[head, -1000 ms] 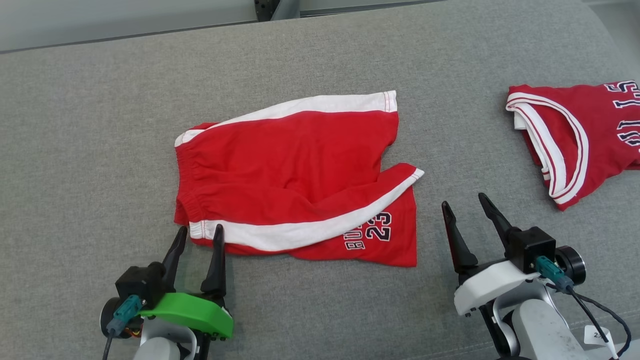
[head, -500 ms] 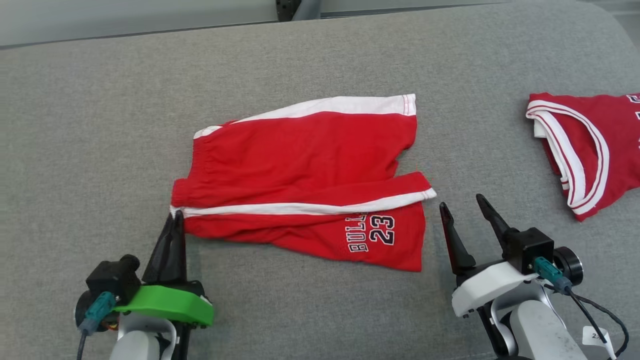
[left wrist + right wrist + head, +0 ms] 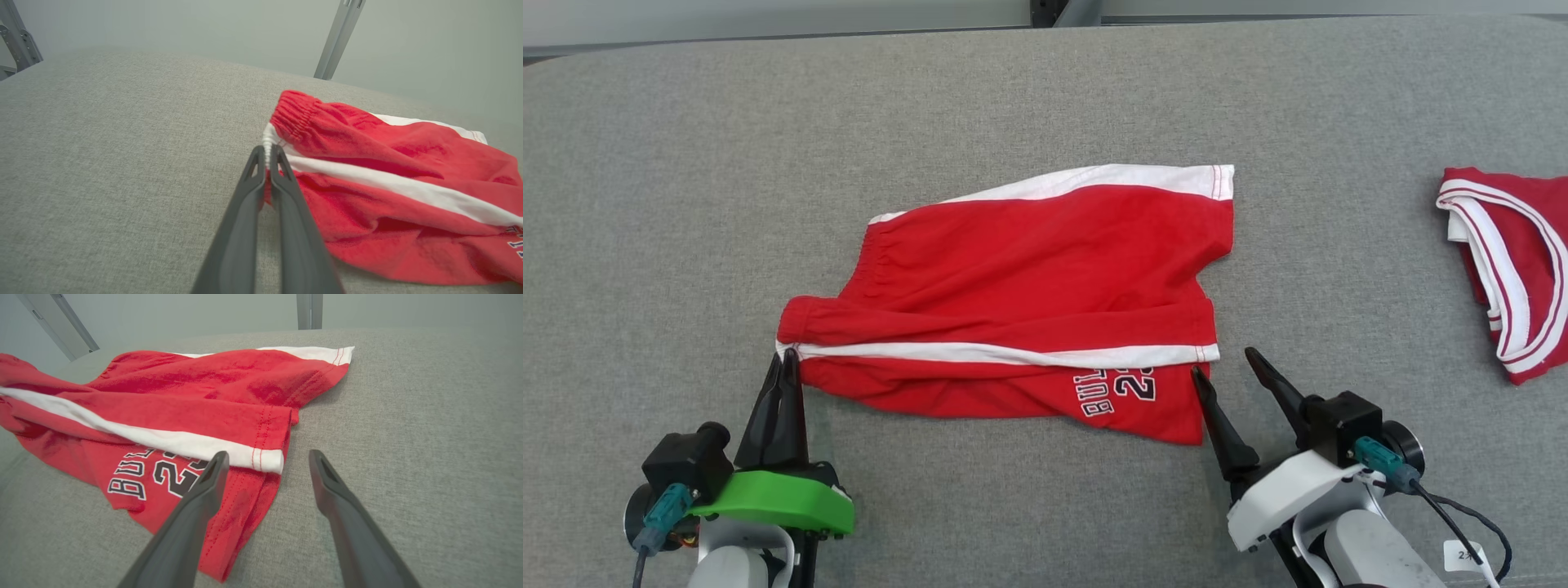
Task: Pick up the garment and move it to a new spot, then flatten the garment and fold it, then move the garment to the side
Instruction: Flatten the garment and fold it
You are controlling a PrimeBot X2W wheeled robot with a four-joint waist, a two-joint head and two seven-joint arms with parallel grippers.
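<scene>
You're clamping the left gripper on the waistband corner of the shorts lying on the surface; the right gripper is hovering wide, empty, so be straddling both hem layers before closing

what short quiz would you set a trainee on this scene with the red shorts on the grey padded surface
1. True or false: the left gripper is shut on the waistband corner of the red fabric shorts with white side stripes.
2. The right gripper is: A) open by the shorts' leg hem; B) shut on the hem; C) holding a towel.
3. Fill in: at the head view's right edge, on the grey woven cushion, lies a red, white-trimmed ____.
Key: 1 true; 2 A; 3 jersey.
</scene>
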